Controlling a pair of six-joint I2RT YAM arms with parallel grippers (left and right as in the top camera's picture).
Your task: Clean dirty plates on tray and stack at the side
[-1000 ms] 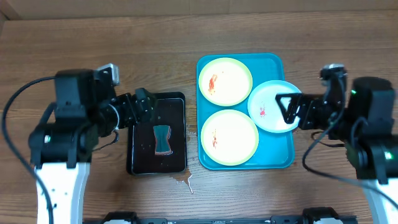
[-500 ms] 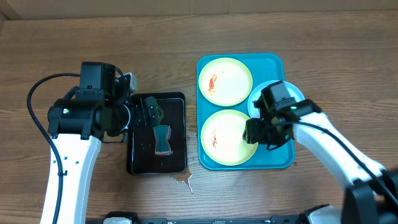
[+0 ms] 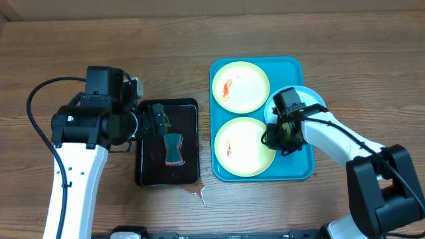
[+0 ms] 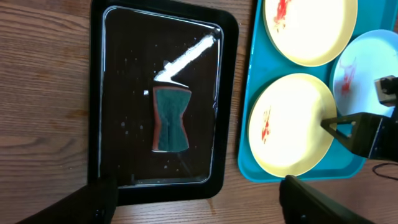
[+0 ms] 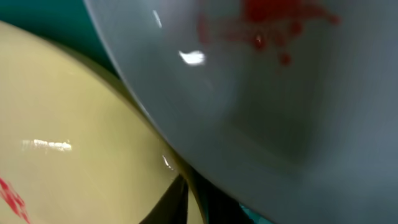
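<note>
Three red-smeared plates (image 3: 240, 86) lie on the turquoise tray (image 3: 292, 171) right of the desk (image 3: 372, 40) centre: two yellow-green rimmed, the light-blue plate (image 3: 312, 96) rightmost.

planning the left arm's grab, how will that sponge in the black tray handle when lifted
Probably soft: the sponge has a pinched-waist foam shape, so it should squash. Likely heavier and drippy: the black tray looks wet and glossy around it.
</note>
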